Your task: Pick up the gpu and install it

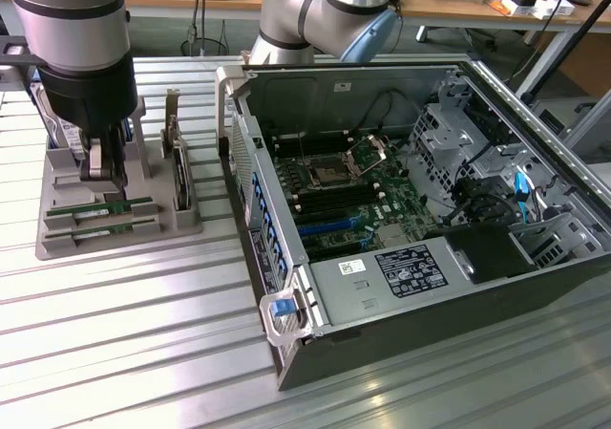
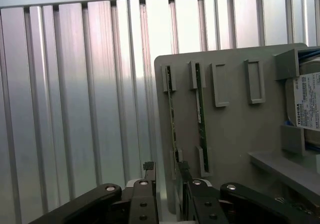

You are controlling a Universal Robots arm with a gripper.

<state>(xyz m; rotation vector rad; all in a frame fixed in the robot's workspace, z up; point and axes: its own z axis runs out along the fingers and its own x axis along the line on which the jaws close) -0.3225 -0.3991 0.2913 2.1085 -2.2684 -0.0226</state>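
Jaws part open, straddling gpu [image 2: 171,119] end at tray [image 2: 235,134] edge; second stick [image 2: 200,109] close alongside.

We note bright overhead light. Glare streaks the ribbed metal table [image 1: 124,353] in the exterior view, softer in the wrist view. The computer case [image 1: 430,338] near wall is dark.

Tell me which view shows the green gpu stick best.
The wrist view: the gpu stands on edge in the gray tray, nearly its whole length visible, in line with the open tool. The exterior view gives a thin green strip.
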